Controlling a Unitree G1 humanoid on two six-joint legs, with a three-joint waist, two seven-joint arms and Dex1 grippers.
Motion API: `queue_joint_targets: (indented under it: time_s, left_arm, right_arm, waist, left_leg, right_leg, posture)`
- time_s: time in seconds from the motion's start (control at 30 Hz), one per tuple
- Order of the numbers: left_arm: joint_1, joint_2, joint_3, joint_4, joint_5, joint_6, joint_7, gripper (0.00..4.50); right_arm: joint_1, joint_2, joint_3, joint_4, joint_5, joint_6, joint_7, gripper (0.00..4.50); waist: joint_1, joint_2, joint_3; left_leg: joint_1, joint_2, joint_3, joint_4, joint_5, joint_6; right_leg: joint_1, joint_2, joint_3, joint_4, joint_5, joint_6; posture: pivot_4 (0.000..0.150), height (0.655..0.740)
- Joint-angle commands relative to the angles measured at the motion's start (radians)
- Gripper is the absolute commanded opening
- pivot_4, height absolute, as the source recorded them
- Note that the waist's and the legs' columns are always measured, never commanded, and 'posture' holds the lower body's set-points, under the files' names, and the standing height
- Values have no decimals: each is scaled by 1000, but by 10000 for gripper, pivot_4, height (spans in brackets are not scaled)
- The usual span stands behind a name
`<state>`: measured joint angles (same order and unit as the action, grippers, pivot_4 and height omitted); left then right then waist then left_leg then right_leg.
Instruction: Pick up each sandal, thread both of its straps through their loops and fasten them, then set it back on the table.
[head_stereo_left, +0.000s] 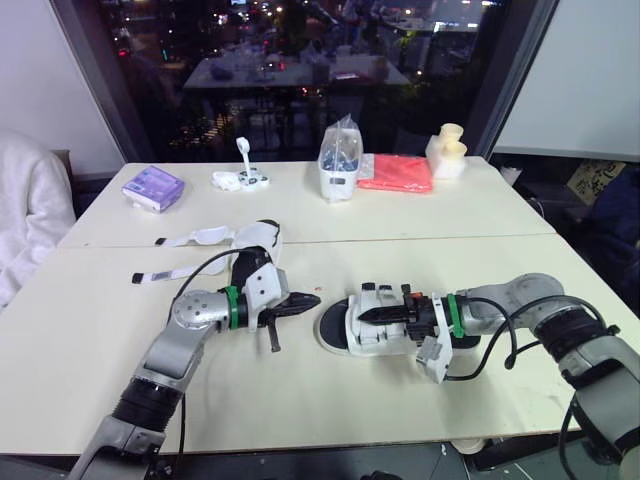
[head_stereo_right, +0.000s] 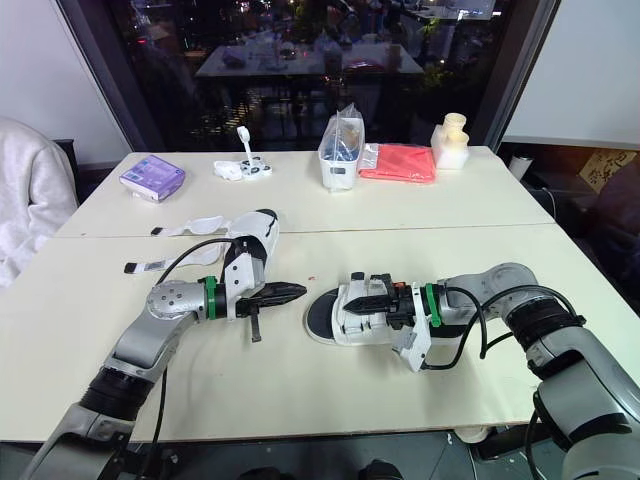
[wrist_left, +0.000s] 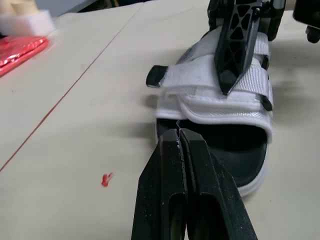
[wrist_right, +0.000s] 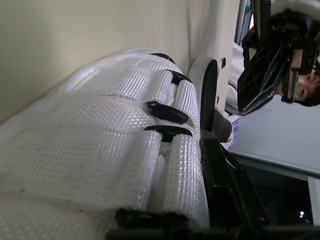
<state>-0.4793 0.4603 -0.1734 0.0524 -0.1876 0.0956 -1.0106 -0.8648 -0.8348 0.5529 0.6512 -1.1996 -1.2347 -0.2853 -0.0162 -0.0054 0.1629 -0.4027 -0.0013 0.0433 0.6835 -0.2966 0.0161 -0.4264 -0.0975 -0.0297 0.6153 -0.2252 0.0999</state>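
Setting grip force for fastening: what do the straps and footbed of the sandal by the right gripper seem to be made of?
The straps look like white woven webbing, matte, likely synthetic fabric; a ribbed weave shows. The footbed is black, smooth and dull, probably foam or rubber; the look leaves that open.

The left arm (head_stereo_left: 165, 370) and the right arm (head_stereo_left: 560, 340) both reached forward and bent inward at the elbows, so the 2 forearms lay nearly level and pointed at each other. The left gripper (head_stereo_left: 305, 300) aimed toward the robot's right, its 2 black jaws pressed flat together with nothing between them. The right gripper (head_stereo_left: 366, 314) aimed toward the robot's left, tip facing tip with the left one, near it but apart. Black cables (head_stereo_left: 495, 350) looped from the right forearm.
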Motion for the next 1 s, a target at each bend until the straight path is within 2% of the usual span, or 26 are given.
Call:
queue_joint_targets:
  time_s: [0.03,0.1,0.2,0.23,0.33,0.43,0.6,0.8,0.93,1.0]
  left_arm:
    - [2,3,31,-58,-20,5,27,0]
    - [5,3,36,-64,-18,9,40,0]
    - [7,1,41,-64,-19,12,58,0]
    - [6,0,42,-62,-17,10,66,0]
    - [-4,-9,46,-57,-14,11,90,0]
    - [-11,-17,44,-53,-10,14,106,0]
    - [-23,-26,42,-48,-4,17,123,0]
    - [-23,-24,44,-51,-1,19,133,0]
    - [-18,-25,42,-62,-2,25,141,0]
    - [-14,-26,41,-66,-1,26,145,0]
  right_arm:
    - [-30,0,-87,69,146,131,81,27]
    - [-42,24,-138,138,256,260,198,27]
    - [-69,46,-184,186,320,468,321,27]
    - [-108,64,-208,243,339,603,353,27]
    - [-218,116,-232,416,369,912,393,27]
    - [-272,162,-178,522,347,1049,393,27]
    - [-312,246,-151,624,368,1185,353,27]
    - [-330,297,-158,663,427,1247,330,27]
    - [-325,315,-170,675,478,1270,380,27]
    - [-321,324,-176,671,501,1271,396,10441]
  waist:
    - [1,0,0]
    - [0,0,0]
    - [-1,0,0]
    - [0,0,0]
    - [-2,2,1]
    - [-1,2,1]
    - [-6,3,2]
    - [-6,5,3]
    - [-6,5,3]
    - [-6,5,3]
  left_leg:
    - [0,0,0,0,0,0]
    - [0,0,0,0,0,0]
    - [0,0,1,0,0,0]
    - [0,0,1,0,0,0]
    - [0,1,1,0,0,0]
    - [0,1,0,-1,0,0]
    - [0,0,1,-2,0,0]
    - [-1,0,2,-2,3,-6]
    - [-1,0,2,-2,3,-6]
    - [-1,0,2,-2,3,-6]
  right_leg:
    - [0,0,0,0,0,0]
    - [0,0,0,0,0,0]
    - [0,0,1,0,2,2]
    - [0,0,1,0,2,3]
    - [0,0,0,1,2,3]
    - [0,0,0,1,2,2]
    - [-1,0,0,0,2,3]
    - [-2,0,0,1,2,3]
    - [-2,0,0,1,2,3]
    - [-2,0,0,1,2,3]
  posture:
    - [1500,7400]
    - [1500,7400]
    - [1500,7400]
    - [1500,7400]
    - [1500,7400]
    - [1500,7400]
    - [1500,7400]
    - [1500,7400]
    - [1500,7400]
    - [1500,7400]
